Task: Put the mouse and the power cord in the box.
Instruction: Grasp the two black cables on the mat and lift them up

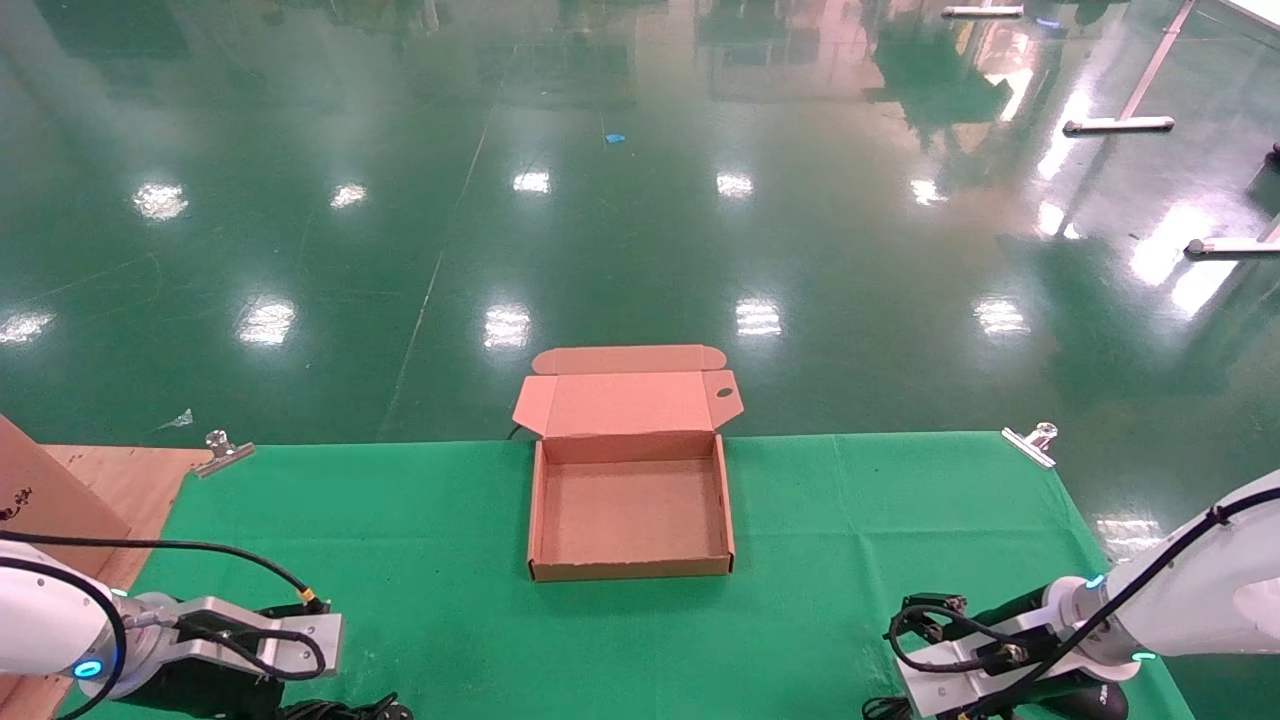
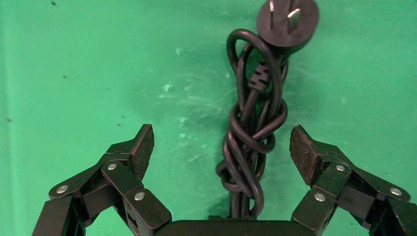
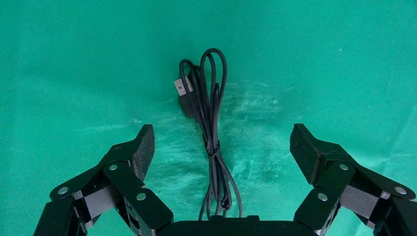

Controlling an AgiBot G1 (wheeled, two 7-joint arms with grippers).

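The box (image 1: 630, 572) stands open in the middle of the green cloth, its lid folded back and nothing inside. The power cord (image 2: 253, 132), a twisted black bundle with a round plug (image 2: 287, 19), lies on the cloth between the fingers of my open left gripper (image 2: 221, 147), touching neither pad. A bit of it shows at the near left edge (image 1: 350, 710). The mouse's thin bundled cable (image 3: 212, 123) with its USB plug (image 3: 183, 91) shows; the mouse body is partly hidden. My right gripper (image 3: 221, 147) hangs open astride that cable.
A brown cardboard panel (image 1: 45, 490) leans on bare wood at the far left. Metal clips (image 1: 222, 452) (image 1: 1030, 442) pin the green cloth (image 1: 400, 560) at its far corners. Beyond the table's far edge is glossy green floor.
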